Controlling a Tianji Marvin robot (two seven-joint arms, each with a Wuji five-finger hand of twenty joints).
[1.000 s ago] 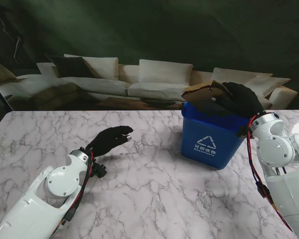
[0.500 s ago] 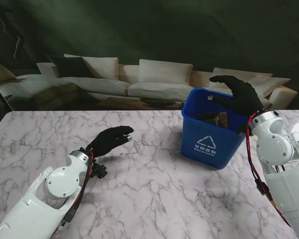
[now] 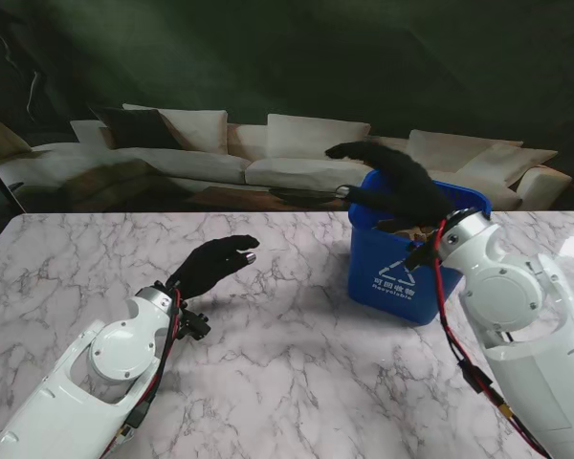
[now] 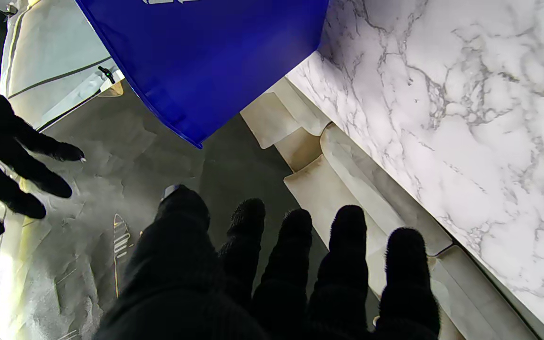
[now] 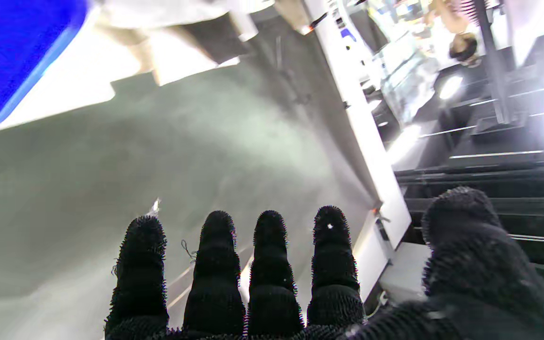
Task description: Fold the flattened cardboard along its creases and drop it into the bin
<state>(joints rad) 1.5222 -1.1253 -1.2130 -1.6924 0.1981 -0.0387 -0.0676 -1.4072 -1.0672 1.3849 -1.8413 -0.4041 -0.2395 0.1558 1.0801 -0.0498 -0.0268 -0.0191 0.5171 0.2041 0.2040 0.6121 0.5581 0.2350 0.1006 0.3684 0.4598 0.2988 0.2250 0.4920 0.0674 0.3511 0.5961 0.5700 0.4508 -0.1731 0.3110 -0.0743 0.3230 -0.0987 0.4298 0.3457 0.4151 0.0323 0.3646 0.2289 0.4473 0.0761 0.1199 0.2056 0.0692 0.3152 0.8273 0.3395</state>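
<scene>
Cardboard [image 3: 423,232] sits inside the blue bin [image 3: 394,273], only a brown scrap showing over the rim next to the right forearm; how it is folded cannot be told from here. Bin stands upright on the marble table [image 3: 268,363], on the right side and toward the far edge, white recycling mark facing me.

Right hand [image 3: 387,182] hangs above the bin's open top, over its left part, fingers spread and extended, thumb apart, holding nothing. Right wrist view agrees: four fingers [image 5: 272,264] straight and separated, thumb off to one side, nothing between them, a corner of the bin's blue rim [image 5: 12,61] at the frame edge.

Left hand [image 3: 215,266] is raised high above the table, left of centre, well apart from the bin. Fingers loosely extended toward the bin, slightly curled, empty. Left wrist view shows its fingers [image 4: 347,255] splayed with gaps, pointing past the table edge, the bin's blue wall [image 4: 206,61] ahead, and the right hand's dark fingertips [image 4: 31,174] at the side of the frame.

White sofa [image 3: 268,153] with cushions sits beyond the table's far edge against a dark green wall.
</scene>
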